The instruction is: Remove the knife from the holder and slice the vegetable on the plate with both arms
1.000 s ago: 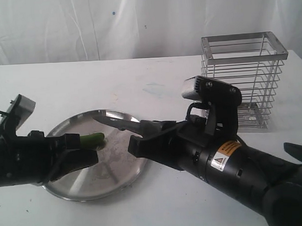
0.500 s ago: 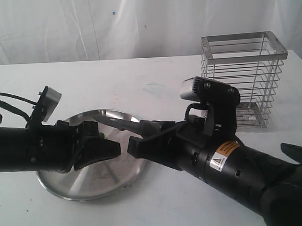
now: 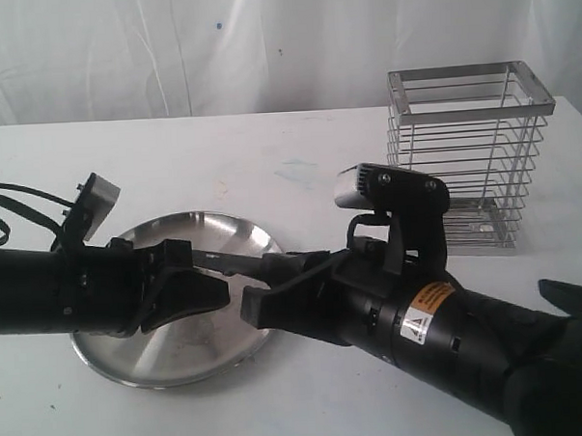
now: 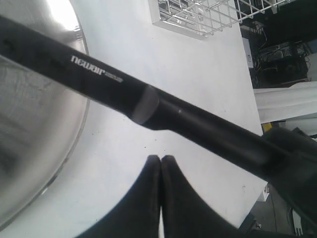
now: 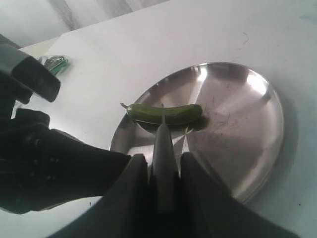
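Observation:
My right gripper is shut on the handle of the black knife. The blade points out over the steel plate, with its tip above the middle of the dark-green vegetable; whether it touches, I cannot tell. The vegetable lies on the plate's far side. In the exterior view my left gripper hovers over the plate, just below the knife, and hides the vegetable. The left wrist view shows the left gripper shut and empty, under the knife.
The wire holder stands at the back right of the white table and looks empty; it also shows in the left wrist view as the holder. A small green item lies beyond the left arm.
My left arm has moved right over the plate, covering the vegetable in the exterior view. My right arm has lowered the knife nearer the plate.

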